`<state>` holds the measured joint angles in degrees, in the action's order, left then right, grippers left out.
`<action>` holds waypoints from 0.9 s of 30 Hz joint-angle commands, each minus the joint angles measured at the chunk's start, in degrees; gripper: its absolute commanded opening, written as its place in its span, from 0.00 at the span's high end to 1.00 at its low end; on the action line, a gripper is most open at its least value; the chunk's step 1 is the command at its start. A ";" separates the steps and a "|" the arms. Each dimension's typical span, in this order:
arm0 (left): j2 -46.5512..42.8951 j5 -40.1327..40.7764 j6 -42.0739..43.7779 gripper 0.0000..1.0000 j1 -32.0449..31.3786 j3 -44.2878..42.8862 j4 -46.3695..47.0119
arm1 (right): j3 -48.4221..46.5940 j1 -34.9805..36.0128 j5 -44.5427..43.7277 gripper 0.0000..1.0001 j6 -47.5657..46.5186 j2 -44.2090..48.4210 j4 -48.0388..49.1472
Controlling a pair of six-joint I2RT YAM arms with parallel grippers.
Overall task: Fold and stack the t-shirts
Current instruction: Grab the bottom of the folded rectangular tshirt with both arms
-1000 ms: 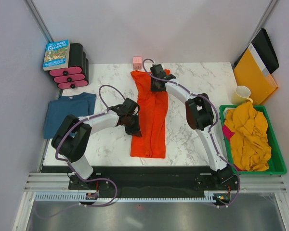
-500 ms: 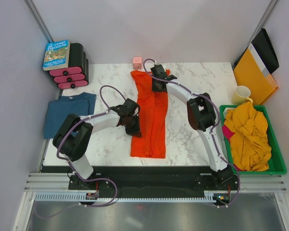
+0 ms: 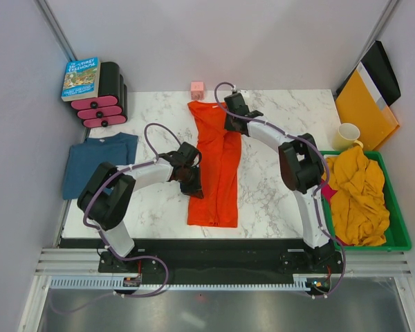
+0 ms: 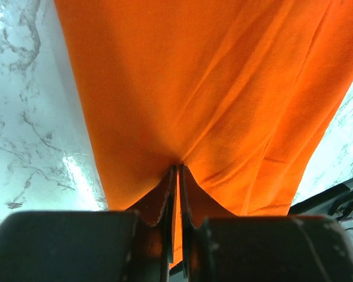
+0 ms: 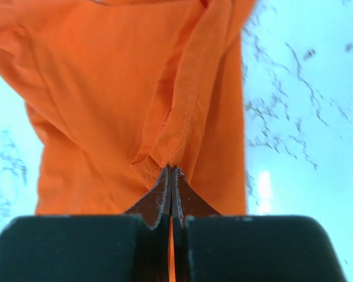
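Orange-red t-shirt (image 3: 218, 173) lies as a long strip mid-desk, left end effector (image 3: 192, 183) clamped on its left edge, right end effector (image 3: 232, 117) clamped near its far end. Teal t-shirt (image 3: 97, 162) lies folded at the desk's left edge. Mustard-yellow t-shirt (image 3: 360, 194) sits crumpled in the green bin (image 3: 401, 235), not yet folded.

Orange-red t-shirt (image 4: 194, 88) cut off by wrist-view edges; book (image 3: 80, 77) title unreadable.

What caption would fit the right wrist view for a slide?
Right gripper shut on a stitched fold of the orange t-shirt lying on the marble table.
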<state>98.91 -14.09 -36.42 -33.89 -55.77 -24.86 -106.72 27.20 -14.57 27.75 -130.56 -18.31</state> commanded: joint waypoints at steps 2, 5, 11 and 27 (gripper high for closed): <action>0.84 -1.03 -1.02 0.90 -0.30 -1.01 1.75 | 5.45 -0.92 -2.22 1.00 2.84 4.44 1.96; 1.02 -1.03 -1.02 0.90 -0.30 -1.10 1.83 | 8.70 -1.19 -3.62 1.00 3.71 5.58 1.87; 1.19 -1.73 -0.84 0.90 -0.48 -1.01 2.54 | 13.64 -1.36 -2.23 0.69 2.93 9.36 7.05; 1.63 -2.43 -1.10 0.90 -0.92 -1.10 2.63 | -8.06 -0.92 2.78 0.59 -0.77 -5.40 -1.21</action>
<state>99.63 -15.55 -36.42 -34.52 -55.77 -23.46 -111.18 26.46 -14.33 27.81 -130.82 -16.21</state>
